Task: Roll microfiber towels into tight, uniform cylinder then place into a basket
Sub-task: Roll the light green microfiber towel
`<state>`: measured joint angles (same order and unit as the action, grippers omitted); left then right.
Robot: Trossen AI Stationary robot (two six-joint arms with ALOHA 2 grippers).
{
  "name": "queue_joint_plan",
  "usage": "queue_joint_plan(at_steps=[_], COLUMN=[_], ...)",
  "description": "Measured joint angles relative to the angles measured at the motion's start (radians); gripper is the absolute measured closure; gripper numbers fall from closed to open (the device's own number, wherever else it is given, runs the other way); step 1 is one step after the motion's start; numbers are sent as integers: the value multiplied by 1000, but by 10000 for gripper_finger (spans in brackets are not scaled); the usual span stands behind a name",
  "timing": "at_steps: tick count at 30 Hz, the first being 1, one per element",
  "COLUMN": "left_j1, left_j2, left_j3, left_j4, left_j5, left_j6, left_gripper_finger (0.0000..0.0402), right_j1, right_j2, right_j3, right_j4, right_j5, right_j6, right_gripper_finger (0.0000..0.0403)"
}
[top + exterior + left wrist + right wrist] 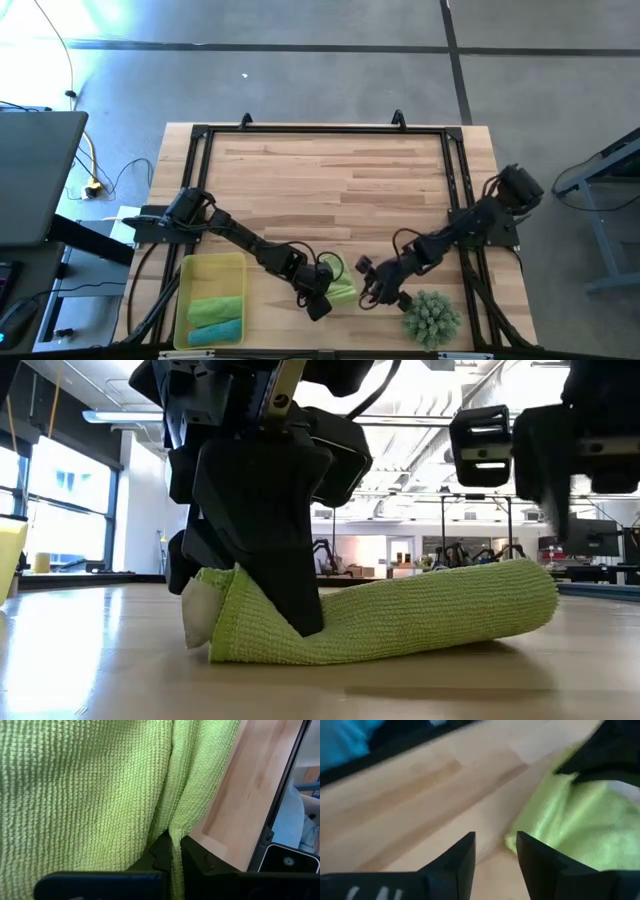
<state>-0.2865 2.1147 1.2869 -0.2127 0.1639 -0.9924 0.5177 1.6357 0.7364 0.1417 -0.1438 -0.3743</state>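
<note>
The left end effector (320,297) is pinching one end of a rolled lime green microfiber towel (400,615), which is lying on its side on the wooden surface (330,180) near the front edge, between the two arms. In the low view, the left fingers (275,550) are standing pressed together over the roll's end, with cloth caught between them; the left wrist view is showing a fold of the green weave (90,790) running down into the narrow gap between the closed fingertips. The right end effector (372,283) is hanging just beside the other end of the roll, apart from it, with its fingers (462,857) spread and nothing between them but bare wood; the towel's edge (570,825) is lying just ahead of them. The yellow basket (185,270) is sitting at the front left corner of the surface, with a second lime green rolled towel (216,307) and a teal-blue rolled towel (216,330) lying side by side inside it. A spiky green ball-shaped plant (432,315) is resting on the surface at the front right, near the right arm.
</note>
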Motion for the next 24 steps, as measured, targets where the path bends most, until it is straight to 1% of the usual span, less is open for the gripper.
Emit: queue_joint_plan(at_steps=[1,6,17,24], left_j1=[0,1,2,2], left_j2=[0,0,0,0], left_j3=[0,0,0,0], left_j4=[0,1,4,4], left_j5=[-2,-6,-13,-16], left_j6=[0,-1,-27,-29], left_gripper_finger=[394,394,394,394], right_j1=[13,40,39,37], right_j2=[7,46,145,154], right_j3=[0,0,1,1], right_j4=[9,85,215,247], right_j5=[36,111,113,205], right_j6=[-2,-21,-64,-77], right_gripper_finger=[270,274,274,274])
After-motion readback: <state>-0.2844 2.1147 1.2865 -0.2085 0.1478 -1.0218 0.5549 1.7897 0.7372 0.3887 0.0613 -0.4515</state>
